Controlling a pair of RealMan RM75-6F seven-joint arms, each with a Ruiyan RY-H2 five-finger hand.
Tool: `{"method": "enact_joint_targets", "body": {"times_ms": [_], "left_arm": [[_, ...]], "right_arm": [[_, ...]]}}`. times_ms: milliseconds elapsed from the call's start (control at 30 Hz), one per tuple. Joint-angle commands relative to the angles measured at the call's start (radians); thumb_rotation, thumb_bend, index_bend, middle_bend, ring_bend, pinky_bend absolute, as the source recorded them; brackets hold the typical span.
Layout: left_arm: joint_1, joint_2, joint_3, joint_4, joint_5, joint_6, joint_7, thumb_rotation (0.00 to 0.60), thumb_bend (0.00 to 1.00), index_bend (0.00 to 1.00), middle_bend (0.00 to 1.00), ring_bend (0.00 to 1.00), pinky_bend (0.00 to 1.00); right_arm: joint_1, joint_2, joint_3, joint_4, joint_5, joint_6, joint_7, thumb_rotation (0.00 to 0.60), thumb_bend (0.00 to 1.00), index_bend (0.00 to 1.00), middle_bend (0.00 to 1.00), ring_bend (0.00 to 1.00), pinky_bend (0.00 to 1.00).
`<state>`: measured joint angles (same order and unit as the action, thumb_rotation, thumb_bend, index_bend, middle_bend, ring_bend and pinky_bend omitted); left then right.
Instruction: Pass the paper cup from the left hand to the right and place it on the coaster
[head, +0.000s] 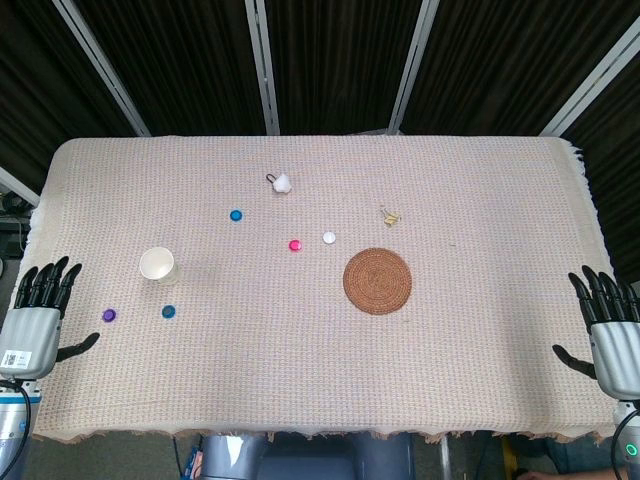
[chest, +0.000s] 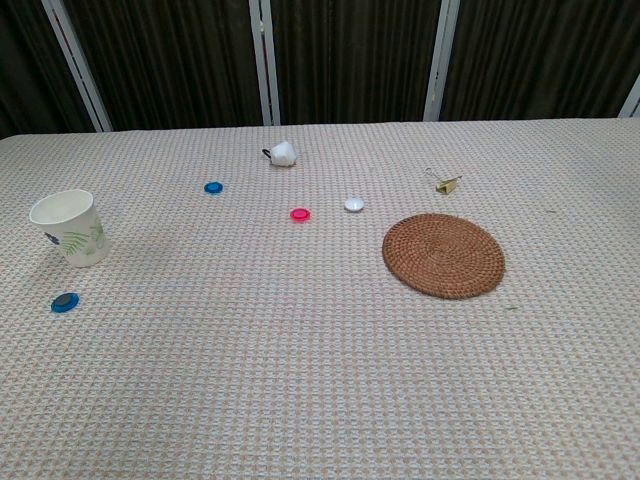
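Observation:
A white paper cup (head: 159, 265) with a green leaf print stands upright on the left part of the table, also in the chest view (chest: 70, 227). The round woven brown coaster (head: 377, 280) lies flat right of centre, with nothing on it (chest: 443, 255). My left hand (head: 40, 315) hovers at the table's left edge, fingers spread and holding nothing, well left of the cup. At the right edge my right hand (head: 608, 330) is likewise spread and holding nothing, far from the coaster. Neither hand shows in the chest view.
Small discs lie scattered: purple (head: 108, 315), dark blue (head: 168, 312), blue (head: 236, 215), pink (head: 295, 245) and white (head: 329, 238). A white clip-like object (head: 282, 182) sits near the back, and a small gold clip (head: 390, 215) behind the coaster. A woven cloth (head: 300, 380) covers the table.

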<state>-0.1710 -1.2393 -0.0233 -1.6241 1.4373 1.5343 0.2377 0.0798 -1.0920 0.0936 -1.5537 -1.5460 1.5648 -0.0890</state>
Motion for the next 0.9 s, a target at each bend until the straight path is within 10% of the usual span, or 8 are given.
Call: {"method": "enact_joint_targets", "body": {"times_ms": [33,300,900], "left_arm": [[0.006,0.007,-0.002,-0.022,-0.022,-0.012,0.027,0.600,0.00,0.00,0.00,0.00,0.00],[-0.026,0.010,-0.030,-0.023,-0.028,-0.061,0.033,0.600,0.00,0.00,0.00,0.00,0.00],[-0.388,-0.143,-0.143,0.319,-0.185,-0.589,0.119,0.600,0.00,0.06,0.02,0.00,0.16]], "right_arm": [[-0.002,0.002,0.000,-0.006,0.003,-0.001,-0.004,0.600,0.00,0.00,0.00,0.00,0.00],[-0.004,0.008,0.000,-0.021,0.009,-0.005,0.002,0.600,0.00,0.00,0.00,0.00,0.00],[0.013,-0.023,0.033,0.022,0.116,-0.064,-0.065,0.600,0.00,0.00,0.00,0.00,0.00]]}}
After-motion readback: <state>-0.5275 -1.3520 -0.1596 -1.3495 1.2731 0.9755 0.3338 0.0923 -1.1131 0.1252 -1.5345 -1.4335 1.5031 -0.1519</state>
